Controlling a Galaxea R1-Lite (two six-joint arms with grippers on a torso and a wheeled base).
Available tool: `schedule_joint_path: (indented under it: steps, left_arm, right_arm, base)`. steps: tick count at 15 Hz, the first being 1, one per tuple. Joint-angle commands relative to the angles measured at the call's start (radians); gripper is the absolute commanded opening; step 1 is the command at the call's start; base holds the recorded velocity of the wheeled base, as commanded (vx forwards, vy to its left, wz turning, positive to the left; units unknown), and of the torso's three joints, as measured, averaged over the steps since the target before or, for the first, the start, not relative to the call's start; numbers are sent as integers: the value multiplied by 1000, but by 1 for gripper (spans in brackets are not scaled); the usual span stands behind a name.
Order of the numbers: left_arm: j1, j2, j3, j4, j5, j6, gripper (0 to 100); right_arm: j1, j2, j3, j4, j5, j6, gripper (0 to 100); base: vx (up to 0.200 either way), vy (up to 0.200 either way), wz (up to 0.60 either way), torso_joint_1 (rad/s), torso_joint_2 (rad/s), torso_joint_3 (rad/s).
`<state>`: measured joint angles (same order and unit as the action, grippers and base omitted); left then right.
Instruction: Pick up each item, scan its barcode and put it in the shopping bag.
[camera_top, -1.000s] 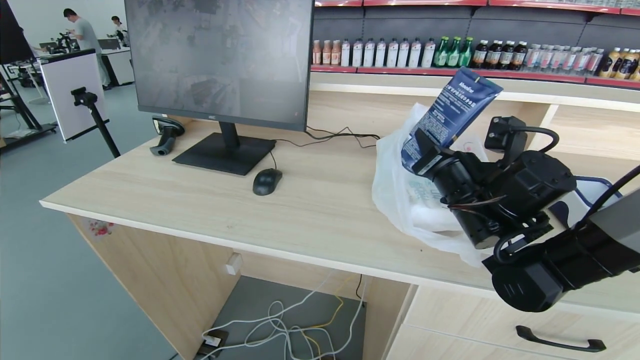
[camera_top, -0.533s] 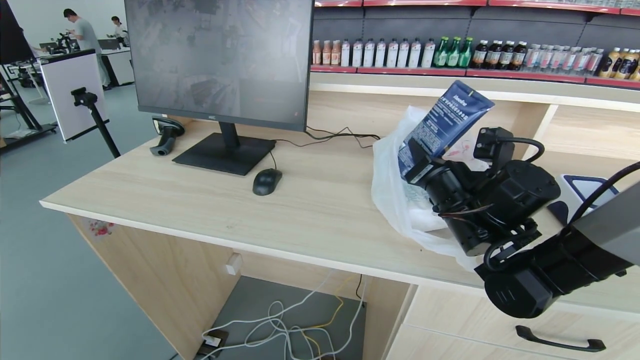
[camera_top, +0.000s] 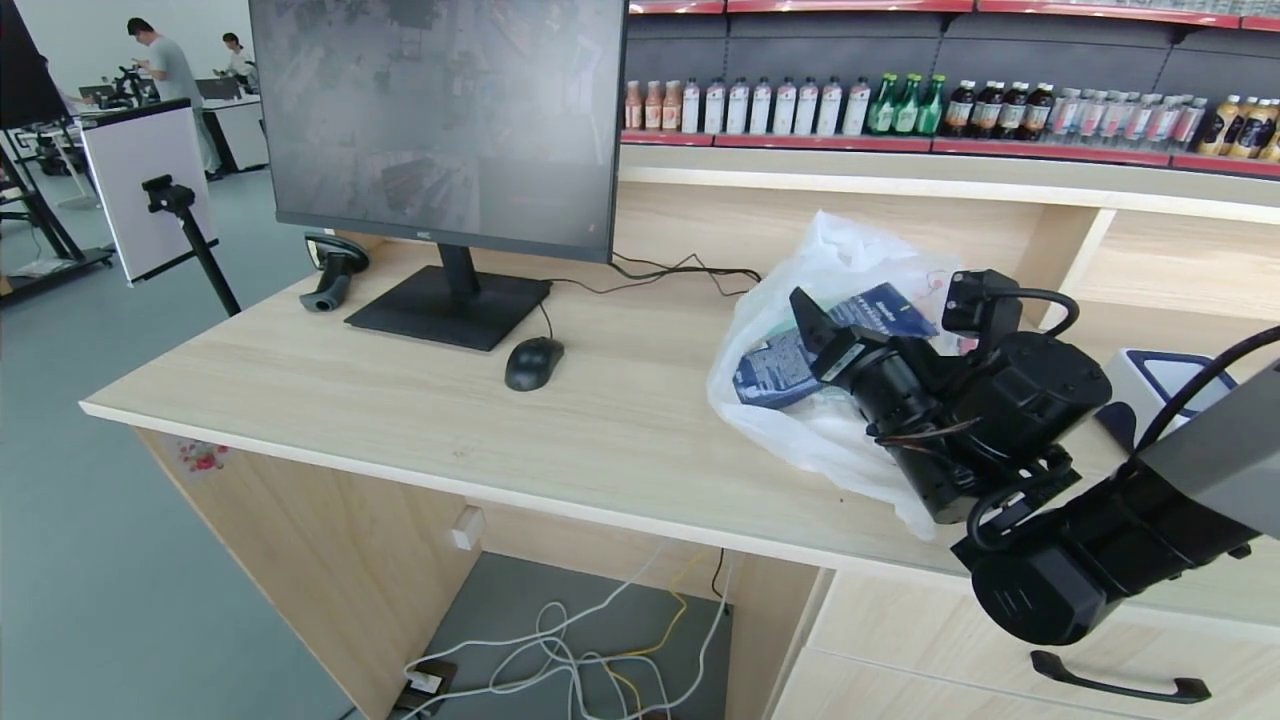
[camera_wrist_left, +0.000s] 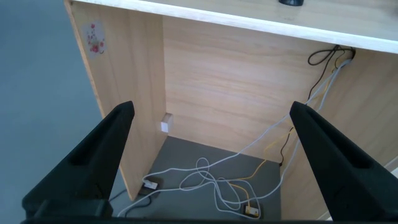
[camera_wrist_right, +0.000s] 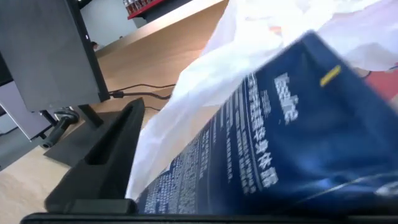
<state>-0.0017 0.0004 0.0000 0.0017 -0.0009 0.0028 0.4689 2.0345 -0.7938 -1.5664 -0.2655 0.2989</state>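
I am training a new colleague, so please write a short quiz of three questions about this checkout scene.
1. True or false: the blue pouch lies inside the white bag.
2. The right tool is: A) at the bag B) beside the mouse C) above the monitor.
3. Fill in: the left tool is ___ and holds nothing.
Key: 1 true; 2 A; 3 open.
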Motion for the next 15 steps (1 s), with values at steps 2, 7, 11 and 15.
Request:
schedule_joint_path:
  steps: [2,7,11,15]
  left_arm:
    - [0,0,0,0,-1,0,100]
    - [0,0,0,0,-1,0,100]
    - [0,0,0,0,-1,0,100]
    - [0,0,0,0,-1,0,100]
  right_arm:
    - [-3,-5,-1,-4,2,0,100]
    - [-7,-37,-1,-4,6,-1,100]
    - [-6,-112,53,-4,17,-84,100]
    - [-16,-201,140,-4,88,-196,100]
  base:
    - [0,0,0,0,0,0]
    - [0,0,0,0,0,0]
    - [0,0,0,0,0,0]
    - [0,0,0,0,0,0]
